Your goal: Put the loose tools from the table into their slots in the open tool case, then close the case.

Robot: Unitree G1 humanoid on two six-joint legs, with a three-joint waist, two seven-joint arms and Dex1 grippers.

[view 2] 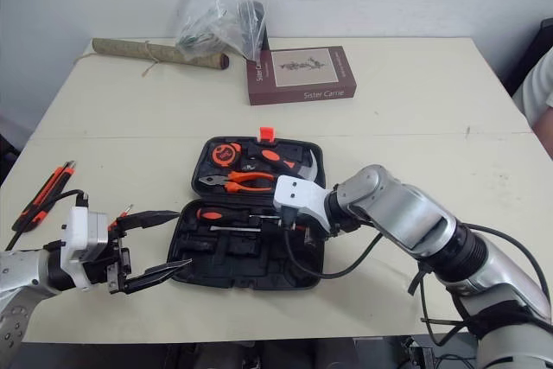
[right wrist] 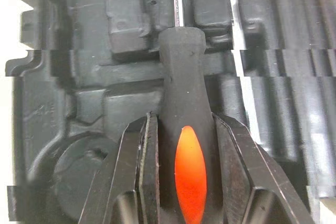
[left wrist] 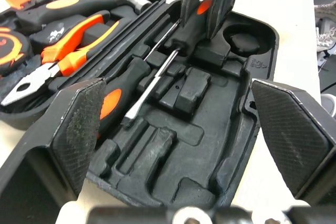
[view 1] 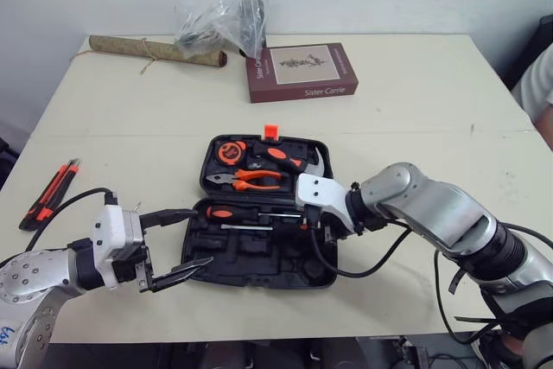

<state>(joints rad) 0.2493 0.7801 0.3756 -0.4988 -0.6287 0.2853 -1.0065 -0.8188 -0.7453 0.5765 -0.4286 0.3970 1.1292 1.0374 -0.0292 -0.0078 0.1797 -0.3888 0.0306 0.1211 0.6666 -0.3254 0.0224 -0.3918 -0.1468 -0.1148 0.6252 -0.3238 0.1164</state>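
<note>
Out past the left pincer (view 1: 204, 236), on its outer side, a knife (view 1: 52, 189) lies loose on the table (view 1: 415, 110). The pincer's fingers are spread wide, holding nothing, with the tips at the case (view 1: 285, 276) edge. Right pincer (right wrist: 182, 118): clamped on the screwdriver (right wrist: 181, 61) handle, shaft pointing away from it, low in the tray beside a second screwdriver (view 1: 220, 212). Seated or not, I cannot tell.

Black case (view 1: 259, 264) open, screwdriver (right wrist: 184, 103) inside

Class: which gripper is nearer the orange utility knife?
Left. The left gripper is open at the tool case's left edge, toward the utility knife; the right gripper holds a screwdriver over the case.
</note>
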